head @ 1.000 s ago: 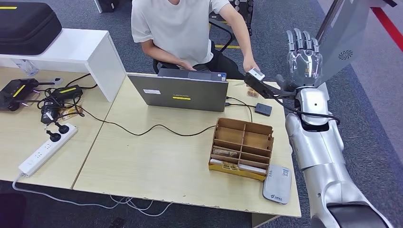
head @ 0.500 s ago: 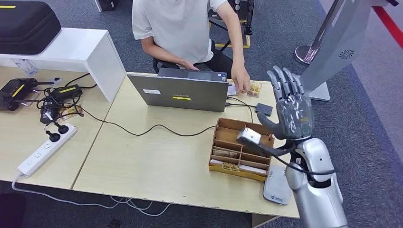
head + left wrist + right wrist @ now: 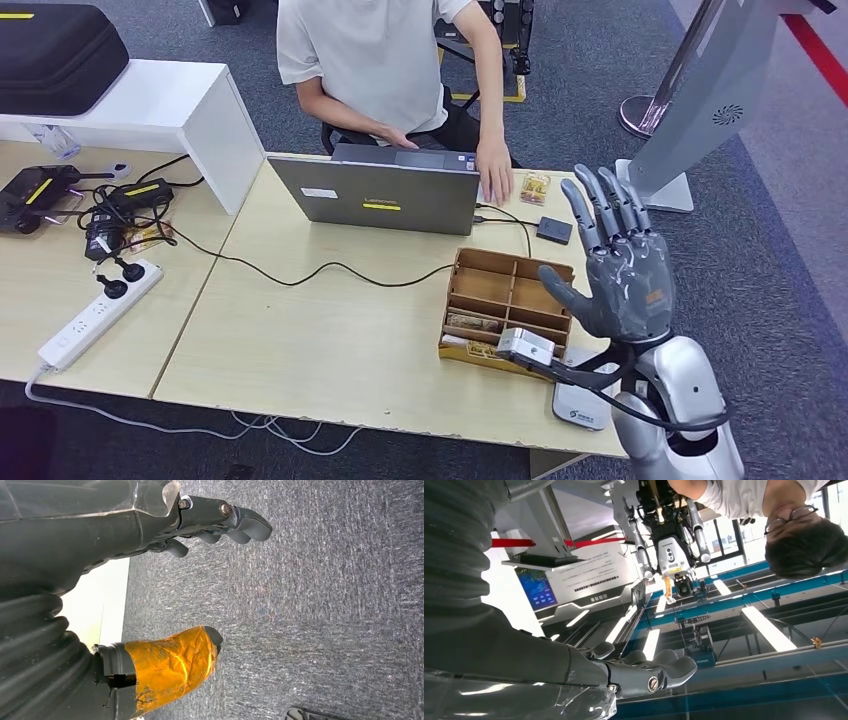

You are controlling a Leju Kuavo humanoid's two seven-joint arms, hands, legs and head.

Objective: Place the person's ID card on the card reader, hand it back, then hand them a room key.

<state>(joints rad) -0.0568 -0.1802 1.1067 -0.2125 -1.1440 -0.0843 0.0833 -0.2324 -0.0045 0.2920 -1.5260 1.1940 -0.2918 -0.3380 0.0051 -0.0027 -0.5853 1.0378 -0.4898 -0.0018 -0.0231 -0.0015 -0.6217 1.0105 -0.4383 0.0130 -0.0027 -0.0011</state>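
Note:
My right hand (image 3: 618,268) is raised over the table's right end, fingers spread and pointing up, holding nothing; its bare fingers (image 3: 651,672) appear in the right wrist view. Below it lies the grey card reader (image 3: 580,398) at the front right corner, partly behind my arm. A wooden organizer (image 3: 510,305) beside it holds cards in its front compartments. The person's hand (image 3: 494,182) rests flat on the table by the laptop, next to a small patterned card (image 3: 535,187). My left hand (image 3: 220,522) hangs over carpet, holding nothing, its thumb (image 3: 172,665) wrapped in orange tape.
An open laptop (image 3: 380,195) stands at the table's far edge with the seated person (image 3: 375,60) behind it. A small black box (image 3: 553,230) and a cable lie behind the organizer. A power strip (image 3: 95,315) and chargers sit on the left table. A grey sign stand (image 3: 700,90) is at right.
My right hand has dropped and pulled back from beside the person's raised hand to above the organizer and reader. The person's hand went down onto the table by the laptop.

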